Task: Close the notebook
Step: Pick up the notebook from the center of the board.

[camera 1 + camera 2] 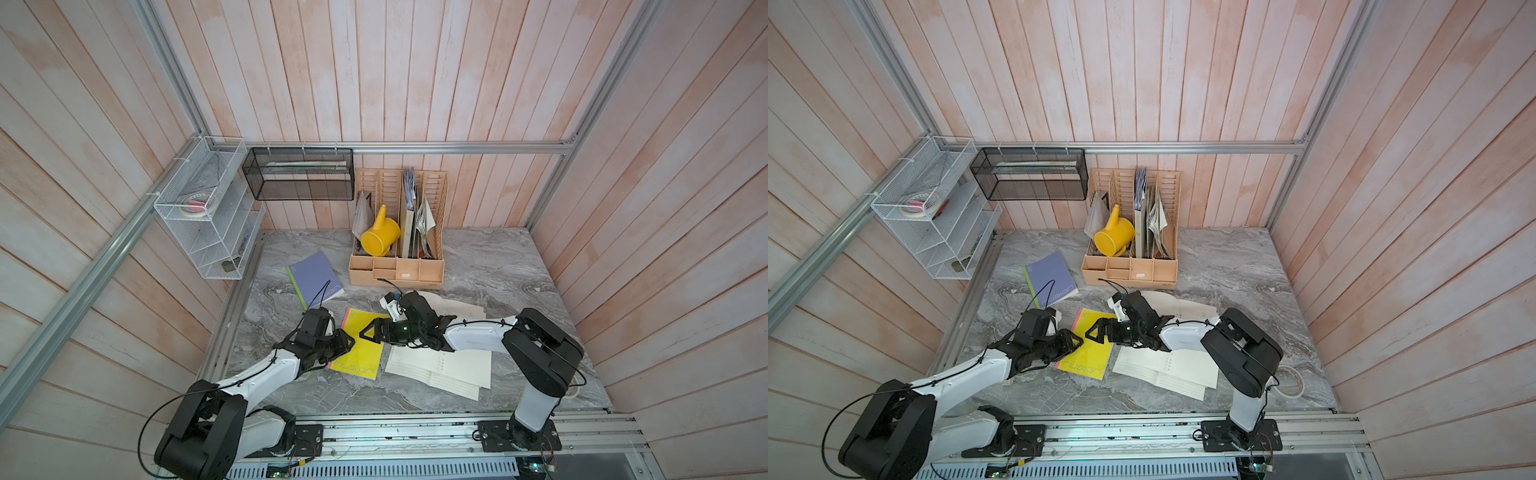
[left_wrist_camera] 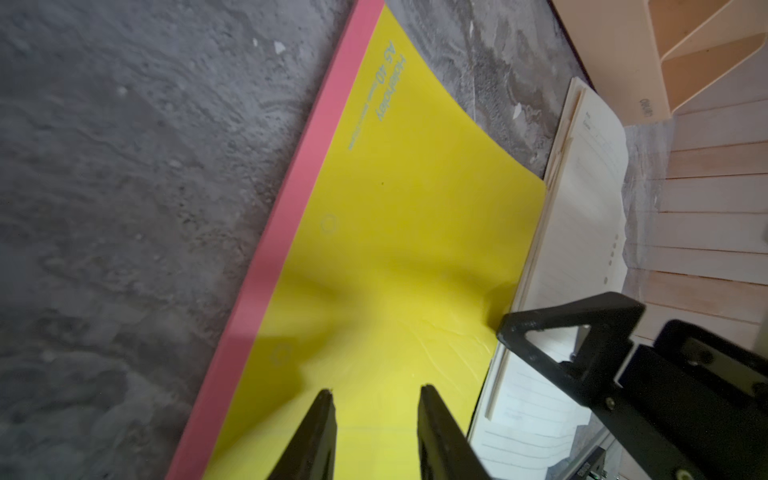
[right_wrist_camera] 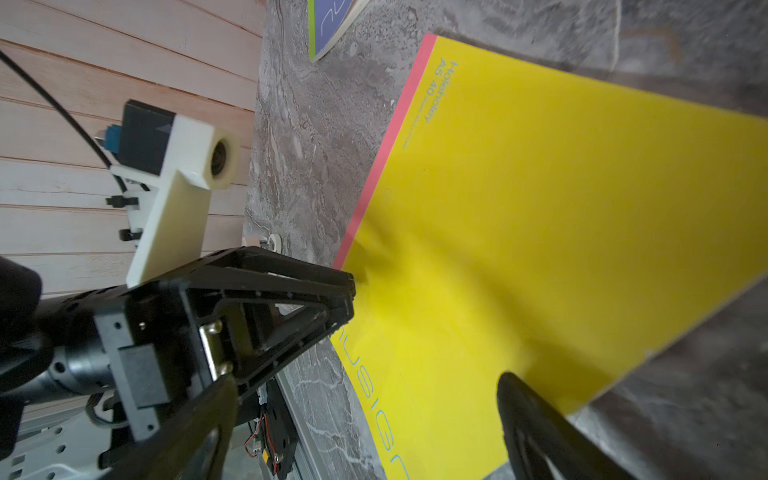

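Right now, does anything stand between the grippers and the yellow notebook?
Nothing visible does. The left gripper and right gripper are both directly over the yellow notebook; the lined pages lie beside it.

The yellow notebook (image 3: 561, 216) is showing "Holeholey" and "A5 40" in small print and "nusign" in large letters on its cover. The purple notebook (image 1: 312, 277) is also displaying "nusign". The desk organizer (image 2: 615, 70) is bearing "deli".
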Robot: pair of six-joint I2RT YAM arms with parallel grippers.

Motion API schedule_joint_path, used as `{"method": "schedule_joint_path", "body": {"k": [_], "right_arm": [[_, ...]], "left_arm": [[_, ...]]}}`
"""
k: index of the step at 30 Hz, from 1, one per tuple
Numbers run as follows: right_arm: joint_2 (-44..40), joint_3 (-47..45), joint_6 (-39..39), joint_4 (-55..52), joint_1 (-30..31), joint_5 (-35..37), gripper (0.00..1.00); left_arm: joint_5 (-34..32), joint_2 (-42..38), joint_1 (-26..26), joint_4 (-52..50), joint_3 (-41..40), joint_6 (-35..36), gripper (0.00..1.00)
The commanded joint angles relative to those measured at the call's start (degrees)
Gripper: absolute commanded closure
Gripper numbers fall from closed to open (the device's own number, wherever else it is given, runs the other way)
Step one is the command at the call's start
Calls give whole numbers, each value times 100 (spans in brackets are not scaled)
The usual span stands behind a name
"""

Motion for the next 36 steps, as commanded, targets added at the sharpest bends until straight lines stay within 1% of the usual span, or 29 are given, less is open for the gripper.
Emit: {"method": "schedule_joint_path", "body": {"k": [1,3,7,9,19,23,26,29,32,34,36], "right_arm": [[207,-112,120,190,28,-146,2],[290,-120,135,167,23,-183,2],[384,-96,97,58,23,-208,2],[398,-114,75,67,23,-225,2],[451,-199,86,163,15,-304,2],[444,-207,63,167,8,-330,2],[442,-192,48,159,13,-352,2],[460,-156,1,127,14,-374,2],[486,-146,-37,115,4,-384,2],[520,-151,-42,114,-4,-379,2],[547,-200,-39,199,-19,-401,2]], "left_arm": [[-371,-203,120,-582,314,218,64],[-383,-142,279,-810,458,405,64],[215,276,763,-823,565,912,63],[363,477,894,-793,620,1072,63],[529,1279,1043,-550,883,1430,63],[619,1497,1146,-549,971,1535,60],[496,1553,1178,-622,1001,1575,55],[299,1554,1199,-696,1016,1635,48],[173,1520,1200,-701,986,1647,46],[335,1500,1200,-546,873,1639,46],[674,1573,1208,-340,729,1638,45]]}}
